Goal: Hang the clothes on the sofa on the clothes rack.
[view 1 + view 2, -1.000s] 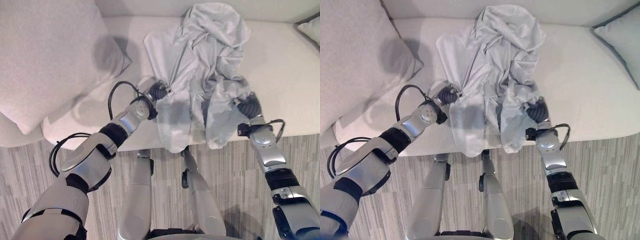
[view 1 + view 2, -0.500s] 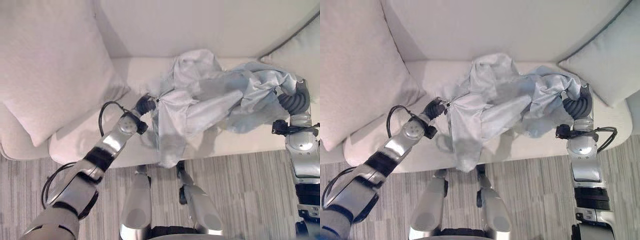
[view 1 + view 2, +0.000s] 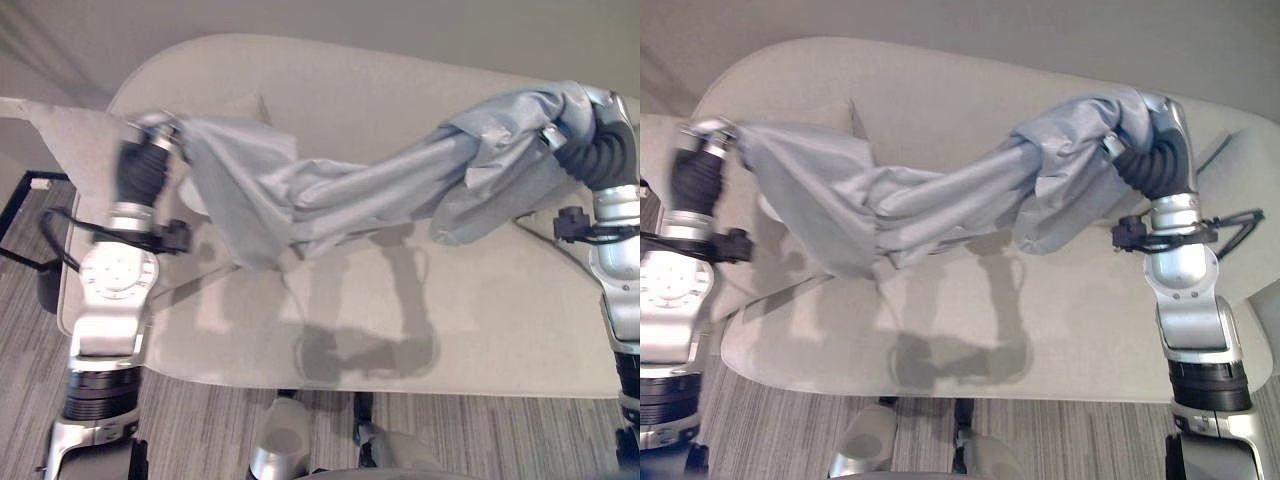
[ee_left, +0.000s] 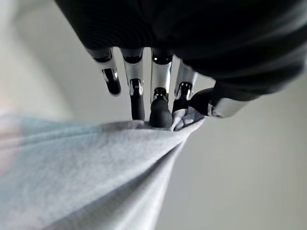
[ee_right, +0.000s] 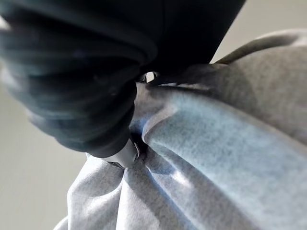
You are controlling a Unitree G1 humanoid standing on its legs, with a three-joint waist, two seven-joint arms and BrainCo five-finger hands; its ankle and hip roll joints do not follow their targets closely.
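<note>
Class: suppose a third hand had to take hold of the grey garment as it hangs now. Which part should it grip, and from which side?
Probably the bunched middle of the grey garment, from below or the front. It sags, rope-like, between the left hand and right hand, both already pinching its ends above the sofa.

Head eyes look down on the sofa (image 3: 400, 330); wrist views sit close.

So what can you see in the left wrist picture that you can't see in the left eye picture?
The left wrist view alone shows the left hand close up, its fingers and thumb pinching a corner of the grey garment. The left eye view alone shows the right hand clutching the garment's other end, and the sofa underneath. Both show the left hand holding the garment, which hangs stretched between the two hands.
</note>
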